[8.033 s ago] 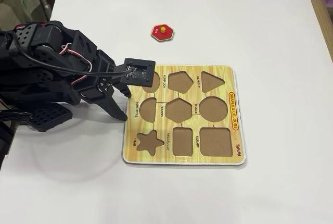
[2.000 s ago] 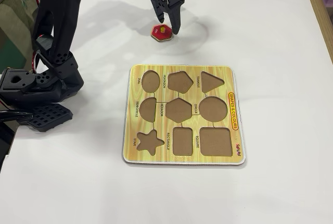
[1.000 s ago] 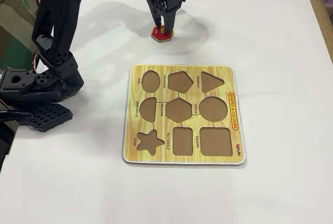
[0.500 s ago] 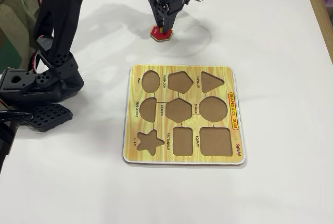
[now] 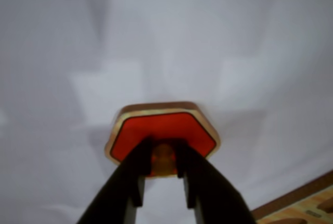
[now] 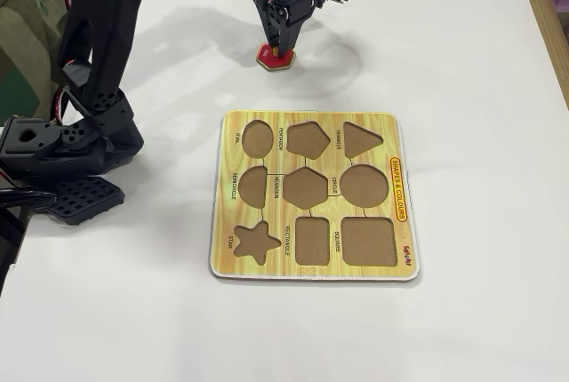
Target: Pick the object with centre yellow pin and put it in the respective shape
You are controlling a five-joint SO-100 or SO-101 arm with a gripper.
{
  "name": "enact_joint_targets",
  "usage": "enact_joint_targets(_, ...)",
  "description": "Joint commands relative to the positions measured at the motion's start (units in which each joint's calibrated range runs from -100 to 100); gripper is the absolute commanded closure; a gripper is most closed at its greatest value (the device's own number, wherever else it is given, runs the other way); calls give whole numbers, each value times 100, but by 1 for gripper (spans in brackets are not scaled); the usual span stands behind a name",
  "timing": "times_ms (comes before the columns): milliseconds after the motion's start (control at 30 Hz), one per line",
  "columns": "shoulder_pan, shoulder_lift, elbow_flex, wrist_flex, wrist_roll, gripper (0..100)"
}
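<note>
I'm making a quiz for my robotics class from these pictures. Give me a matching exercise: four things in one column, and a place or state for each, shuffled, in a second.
1. red hexagon piece
2. hexagon recess
3. hand
4. star recess

A. bottom left corner of the puzzle board in the fixed view
B. on the white table, beyond the board
C. closed on the yellow knob
D. middle of the board, empty

Pairs: 1-B, 2-D, 3-C, 4-A

Matte black printed arm (image 6: 98, 62), perforated base, red-white servo wires, tapered black tool (image 6: 277, 47)
</note>
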State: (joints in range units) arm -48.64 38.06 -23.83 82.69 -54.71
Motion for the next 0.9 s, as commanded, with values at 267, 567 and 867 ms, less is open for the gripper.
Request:
enact_joint_targets(267, 1, -467, -9, 54, -5, 99)
enact_joint_targets(567, 353, -1019, 99, 71, 57, 99)
enact_joint_targets(867, 860, -1864, 1016, 71, 68, 99)
